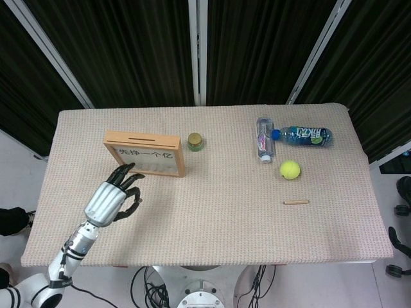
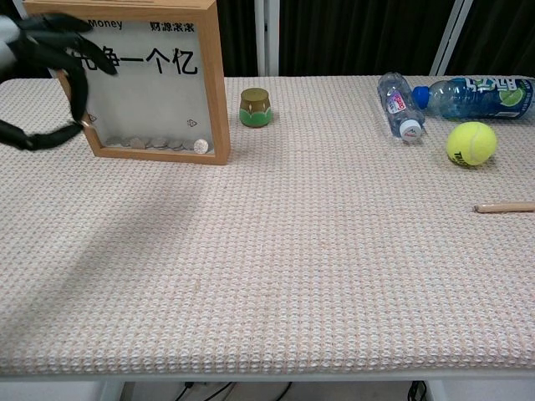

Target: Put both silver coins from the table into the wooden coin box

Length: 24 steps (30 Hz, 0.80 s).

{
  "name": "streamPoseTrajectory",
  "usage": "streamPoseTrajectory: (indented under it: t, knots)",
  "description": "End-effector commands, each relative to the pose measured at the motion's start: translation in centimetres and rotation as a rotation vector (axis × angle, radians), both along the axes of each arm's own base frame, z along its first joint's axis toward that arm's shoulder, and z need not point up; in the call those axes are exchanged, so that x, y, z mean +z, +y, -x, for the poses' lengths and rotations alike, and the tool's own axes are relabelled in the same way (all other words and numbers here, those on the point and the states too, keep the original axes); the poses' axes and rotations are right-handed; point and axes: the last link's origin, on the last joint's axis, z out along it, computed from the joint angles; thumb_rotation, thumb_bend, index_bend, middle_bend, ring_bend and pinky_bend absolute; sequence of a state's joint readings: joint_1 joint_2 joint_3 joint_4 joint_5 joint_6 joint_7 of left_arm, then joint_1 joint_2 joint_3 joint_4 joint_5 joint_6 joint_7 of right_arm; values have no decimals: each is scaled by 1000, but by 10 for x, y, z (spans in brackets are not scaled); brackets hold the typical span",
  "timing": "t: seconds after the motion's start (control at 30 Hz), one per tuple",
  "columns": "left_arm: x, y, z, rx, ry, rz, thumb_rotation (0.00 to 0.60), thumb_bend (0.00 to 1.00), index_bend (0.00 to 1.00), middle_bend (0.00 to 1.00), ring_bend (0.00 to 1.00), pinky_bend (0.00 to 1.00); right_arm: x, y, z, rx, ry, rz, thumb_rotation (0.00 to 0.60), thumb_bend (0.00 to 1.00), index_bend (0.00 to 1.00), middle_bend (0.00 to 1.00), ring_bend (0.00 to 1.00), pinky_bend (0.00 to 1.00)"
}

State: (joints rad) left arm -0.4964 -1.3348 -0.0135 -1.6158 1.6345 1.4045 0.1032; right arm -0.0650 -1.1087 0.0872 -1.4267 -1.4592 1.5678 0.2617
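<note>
Coin is in the half-curled left hand (image 1: 114, 198); align fingertips squarely above the box (image 1: 146, 154) slot

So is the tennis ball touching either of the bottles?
No, the tennis ball lies apart from both bottles, bare cloth between.

The left robot hand (image 1: 112, 197), silver-backed with black fingers (image 2: 52, 23), is up at the near-left of the scene, its grey forearm running back toward the near-left corner. Fingers are spread and loosely curled, thumb arched underneath, a coin visible between them. The right arm shows in neither view.
</note>
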Motion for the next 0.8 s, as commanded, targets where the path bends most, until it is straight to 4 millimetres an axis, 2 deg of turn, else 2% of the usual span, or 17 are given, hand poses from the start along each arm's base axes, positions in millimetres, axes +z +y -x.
streamPoseTrajectory:
  t: [0.03, 0.2, 0.33, 0.5, 0.67, 0.8]
  knots:
    - [52, 6, -10, 13, 11, -116, 600, 424, 636, 227, 0, 126, -2, -1, -2, 7, 4, -6, 600, 327, 0, 0, 0, 0]
    - [80, 34, -31, 30, -8, -129, 600, 424, 641, 227, 0, 126, -3, -1, -7, 22, 3, -1, 600, 327, 0, 0, 0, 0]
    - [96, 65, -54, 24, 29, -135, 600, 423, 641, 228, 0, 126, -2, 0, -8, 22, 6, 8, 600, 327, 0, 0, 0, 0]
    - [99, 100, -76, 53, 99, -111, 600, 422, 640, 231, 2, 128, -2, 2, -4, 2, 2, 10, 600, 327, 0, 0, 0, 0]
    - [96, 137, -83, 123, 174, -60, 600, 421, 639, 235, 7, 134, -1, 1, 0, -5, -3, 18, 600, 327, 0, 0, 0, 0]
    - [88, 156, -92, 168, 213, 36, 600, 421, 639, 239, 7, 135, 1, 0, 2, -10, -11, 19, 600, 327, 0, 0, 0, 0]
